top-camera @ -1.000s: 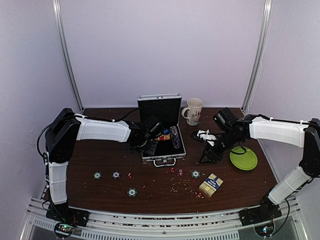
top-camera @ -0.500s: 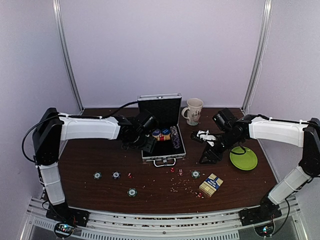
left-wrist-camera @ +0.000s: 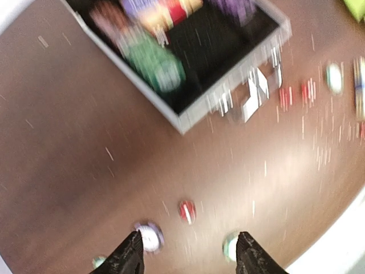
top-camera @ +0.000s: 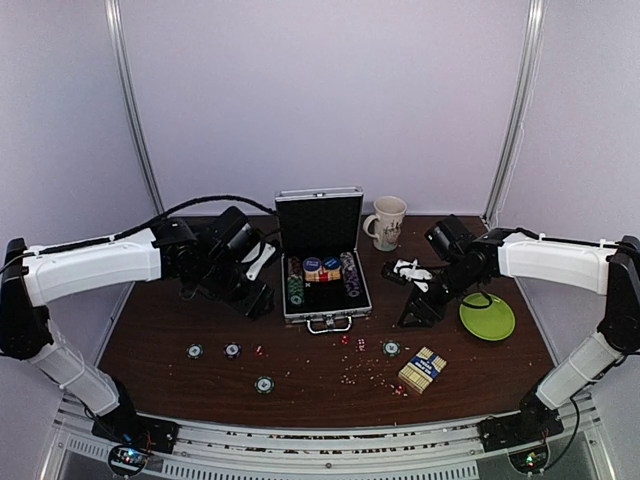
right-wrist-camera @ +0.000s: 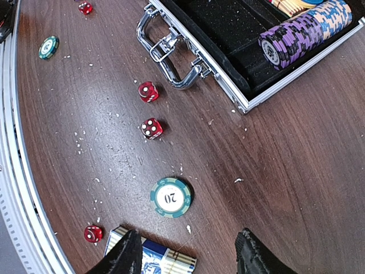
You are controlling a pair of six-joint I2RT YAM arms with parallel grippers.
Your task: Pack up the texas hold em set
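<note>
Hovering released, the left end effector (top-camera: 256, 300) sits just left of the case (top-camera: 322, 318).

Top view: we log soft, even light; pale walls (top-camera: 330, 100) bright, table (top-camera: 160, 330) dark, shadows faint. Left wrist: we log heavy motion blur, case (left-wrist-camera: 188, 117) smeared, streaks at 3 o'clock. Right wrist: sharp, chip (right-wrist-camera: 170, 197) numeral legible.

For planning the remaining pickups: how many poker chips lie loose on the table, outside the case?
4: the far-left chip, the chip beside it, the front-centre chip, and the chip near the card box. Others may be hidden.
</note>
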